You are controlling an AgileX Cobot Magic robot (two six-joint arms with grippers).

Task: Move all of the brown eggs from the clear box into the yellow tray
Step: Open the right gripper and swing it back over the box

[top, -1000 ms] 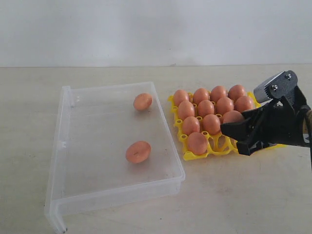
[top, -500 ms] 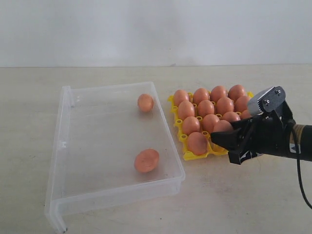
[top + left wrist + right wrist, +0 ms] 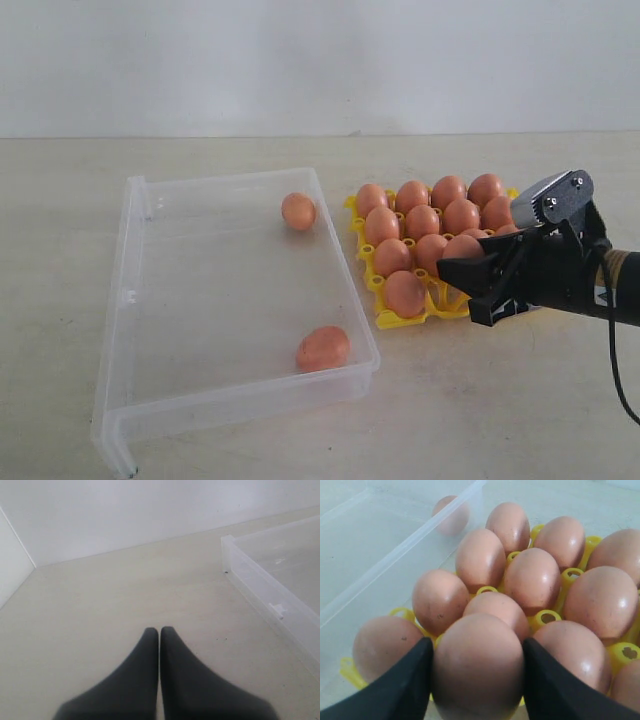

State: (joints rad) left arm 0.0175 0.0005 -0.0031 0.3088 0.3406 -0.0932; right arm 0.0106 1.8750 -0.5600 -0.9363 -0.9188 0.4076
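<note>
My right gripper [image 3: 468,278] is shut on a brown egg [image 3: 464,246] and holds it low over the front row of the yellow tray [image 3: 388,318]. In the right wrist view that egg [image 3: 477,665] fills the gap between both black fingers [image 3: 400,690]. Several brown eggs [image 3: 422,220] sit in the tray's cups. The clear box [image 3: 240,405] on the left holds two loose eggs. One [image 3: 298,211] lies near its far right wall, the other [image 3: 323,348] at its near right corner. Beside the box wall [image 3: 260,590], my left gripper [image 3: 159,630] is shut and empty over bare table.
The box and the tray stand side by side on a pale tabletop [image 3: 480,400], with a white wall behind. A small clasp [image 3: 276,611] sticks out from the box's outer wall near my left gripper. The right arm's cable [image 3: 622,380] hangs at the right edge.
The nearer loose egg has rolled to the box's near right corner. My right gripper has dropped lower over the tray's front row, still holding its egg. The left gripper has not moved.
</note>
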